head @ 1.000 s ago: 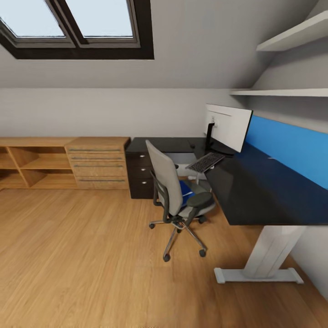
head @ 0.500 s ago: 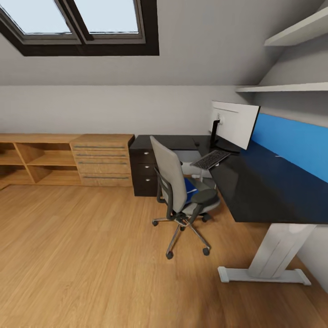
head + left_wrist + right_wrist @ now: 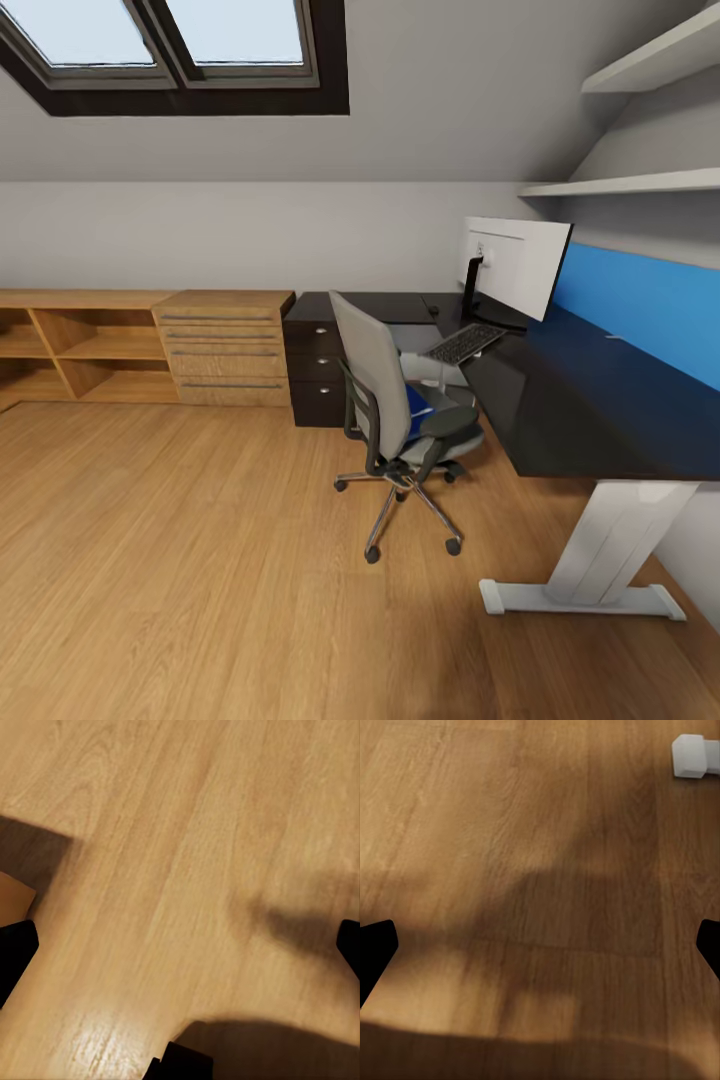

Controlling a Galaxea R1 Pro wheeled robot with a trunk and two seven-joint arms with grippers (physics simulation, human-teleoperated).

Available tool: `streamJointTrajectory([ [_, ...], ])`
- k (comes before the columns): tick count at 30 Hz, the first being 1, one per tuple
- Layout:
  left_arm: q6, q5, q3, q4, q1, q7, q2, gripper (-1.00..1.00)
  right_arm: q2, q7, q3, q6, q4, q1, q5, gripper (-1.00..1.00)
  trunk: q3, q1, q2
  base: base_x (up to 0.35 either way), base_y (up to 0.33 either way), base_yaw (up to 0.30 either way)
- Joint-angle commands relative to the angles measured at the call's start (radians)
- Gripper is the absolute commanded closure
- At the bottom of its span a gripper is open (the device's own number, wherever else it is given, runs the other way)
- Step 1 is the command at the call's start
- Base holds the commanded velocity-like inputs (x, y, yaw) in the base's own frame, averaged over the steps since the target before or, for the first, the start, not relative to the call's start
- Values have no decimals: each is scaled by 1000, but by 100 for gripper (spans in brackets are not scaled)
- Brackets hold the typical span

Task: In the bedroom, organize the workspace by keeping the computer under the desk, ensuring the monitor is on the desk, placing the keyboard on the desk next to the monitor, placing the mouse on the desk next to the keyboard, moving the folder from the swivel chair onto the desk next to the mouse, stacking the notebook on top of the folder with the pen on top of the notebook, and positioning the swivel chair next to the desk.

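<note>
Both pincers (image 3: 180, 945) (image 3: 540, 945) gape wide, empty, over floor; folder (image 3: 418, 403) on swivel chair (image 3: 385, 400) lies well ahead, nearer the right one.

Head view high, facing desk (image 3: 560, 400), wrist views near floor (image 3: 187, 870)

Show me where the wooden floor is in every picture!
Head view: wooden floor across the lower half, under the swivel chair.
Left wrist view: floor, pale planks.
Right wrist view: floor, darker, shadowed.
Shared landmark: desk's white foot, head view lower right; probably right wrist view's white block.
</note>
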Motion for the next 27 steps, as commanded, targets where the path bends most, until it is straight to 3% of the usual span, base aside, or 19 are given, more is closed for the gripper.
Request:
streamJointTrajectory([
  [1,-3,0,5,-1,0,-1,-1,-100,0,-1,-2,-2,1,0,5,-100,-4,4,-8,0,0,0],
  [18,-9,0,6,-13,0,-1,-2,-100,0,0,-2,-2,1,0,7,-100,-57,69,-127,0,0,0],
  [27,-10,0,6,-13,0,-1,-3,-100,0,0,-1,-2,1,0,7,-100,-57,69,-127,0,0,0],
])
